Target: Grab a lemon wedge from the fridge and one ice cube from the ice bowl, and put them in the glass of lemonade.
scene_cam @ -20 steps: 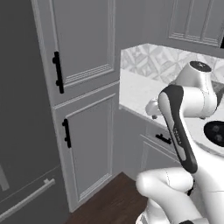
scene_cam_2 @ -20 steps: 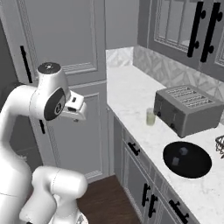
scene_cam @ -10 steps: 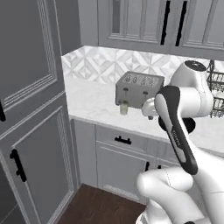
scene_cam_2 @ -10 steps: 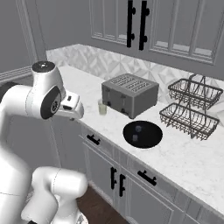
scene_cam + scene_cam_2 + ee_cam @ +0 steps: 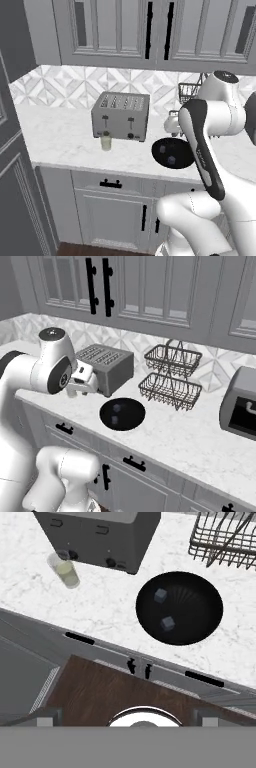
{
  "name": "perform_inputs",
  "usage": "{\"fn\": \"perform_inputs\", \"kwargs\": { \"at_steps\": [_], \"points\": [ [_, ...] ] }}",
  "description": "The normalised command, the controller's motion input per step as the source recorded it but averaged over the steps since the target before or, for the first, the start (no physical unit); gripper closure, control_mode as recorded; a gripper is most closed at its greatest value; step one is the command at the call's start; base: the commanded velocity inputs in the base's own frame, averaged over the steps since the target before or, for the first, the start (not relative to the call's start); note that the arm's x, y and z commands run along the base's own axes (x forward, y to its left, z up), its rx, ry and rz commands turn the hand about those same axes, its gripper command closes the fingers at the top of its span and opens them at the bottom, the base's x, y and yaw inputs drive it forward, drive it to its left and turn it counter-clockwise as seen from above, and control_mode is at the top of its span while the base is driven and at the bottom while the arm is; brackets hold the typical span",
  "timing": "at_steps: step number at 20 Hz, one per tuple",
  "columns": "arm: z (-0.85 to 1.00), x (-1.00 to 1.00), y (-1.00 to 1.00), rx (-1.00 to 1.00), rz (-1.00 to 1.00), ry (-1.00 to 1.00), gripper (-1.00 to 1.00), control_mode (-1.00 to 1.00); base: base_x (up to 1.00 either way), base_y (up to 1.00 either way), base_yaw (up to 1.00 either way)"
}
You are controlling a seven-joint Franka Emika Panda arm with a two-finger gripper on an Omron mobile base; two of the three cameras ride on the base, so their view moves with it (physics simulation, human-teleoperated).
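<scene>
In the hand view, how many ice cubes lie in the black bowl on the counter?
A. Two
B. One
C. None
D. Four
A: the black bowl holds two small grey ice cubes, one nearer the toaster and one closer to the bowl's middle, lying apart from each other.

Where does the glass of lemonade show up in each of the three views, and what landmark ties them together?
Left base view: glass of lemonade stands on the counter, left of centre, just in front of the toaster.
Right base view: I cannot make it out; the arm covers the spot beside the toaster.
Hand view: glass at upper left, beside the toaster.
Shared landmark: the black ice bowl.
</scene>
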Motion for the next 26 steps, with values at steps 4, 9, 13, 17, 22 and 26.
{"fn": "perform_inputs", "kwargs": {
  "at_steps": [4, 9, 13, 17, 22, 26],
  "points": [
    [0.00, 0.00, 0.00, 0.00, 0.00, 0.00, -1.00, 1.00, 0.46, -0.05, -0.41],
    [0.00, 0.00, 0.00, 0.00, 0.00, 0.00, -1.00, 1.00, 0.54, 0.38, -0.30],
    [0.00, 0.00, 0.00, 0.00, 0.00, 0.00, -1.00, 1.00, 0.65, 0.25, -0.13],
    [0.00, 0.00, 0.00, 0.00, 0.00, 0.00, -1.00, 1.00, 0.76, 0.11, -0.07],
    [-0.13, 0.06, 0.00, 0.00, 0.00, 0.07, -1.00, -1.00, 0.42, 0.00, -0.01],
    [-0.77, 0.32, -0.09, 0.00, 0.00, 0.31, -1.00, -1.00, 0.00, 0.00, 0.00]
  ]
}}
